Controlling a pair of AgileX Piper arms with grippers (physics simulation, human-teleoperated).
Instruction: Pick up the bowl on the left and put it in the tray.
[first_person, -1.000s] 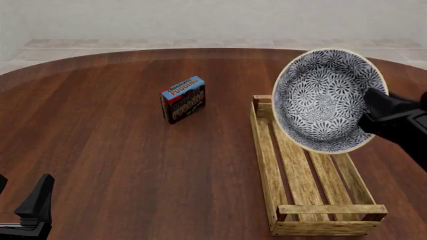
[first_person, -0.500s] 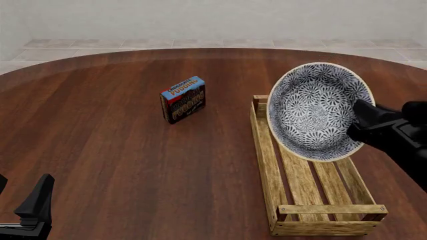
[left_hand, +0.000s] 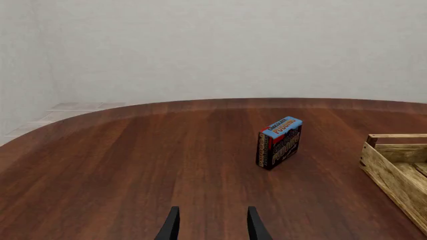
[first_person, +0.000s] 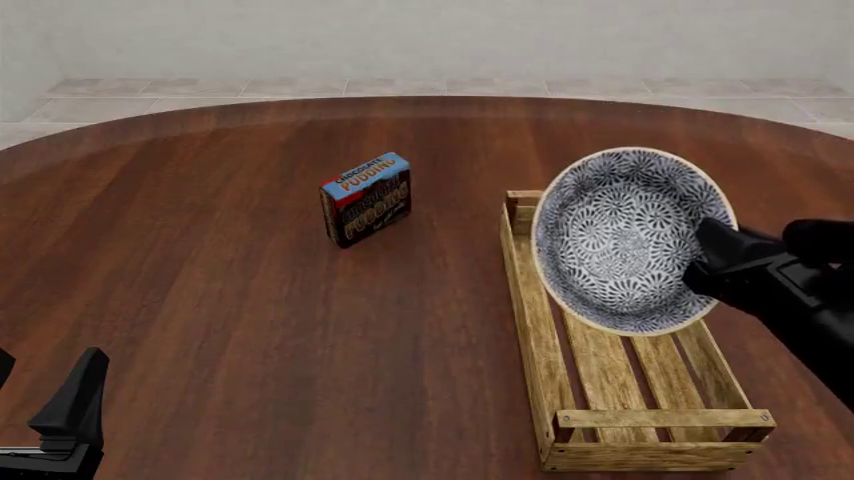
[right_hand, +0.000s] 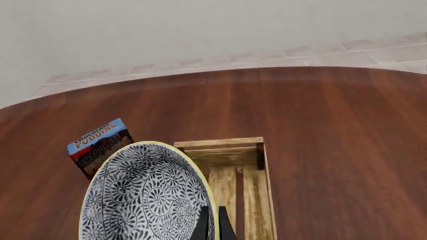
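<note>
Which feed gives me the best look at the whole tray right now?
The front view: the tray shows nearly full length there, with the bowl, held by the right gripper, covering part of its far end. The right wrist view shows only its far end; the left wrist view only a corner.

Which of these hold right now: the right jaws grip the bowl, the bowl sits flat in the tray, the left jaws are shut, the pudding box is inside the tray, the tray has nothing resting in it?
1. The right gripper grips the bowl at its rim. True.
2. The bowl sits flat in the tray. False: it is tilted, held above the tray.
3. The left gripper is shut. False: its jaws stand apart.
4. The box is in the tray. False: it stands on the table, apart.
5. Nothing rests in the tray. True of the slats that show.
</note>
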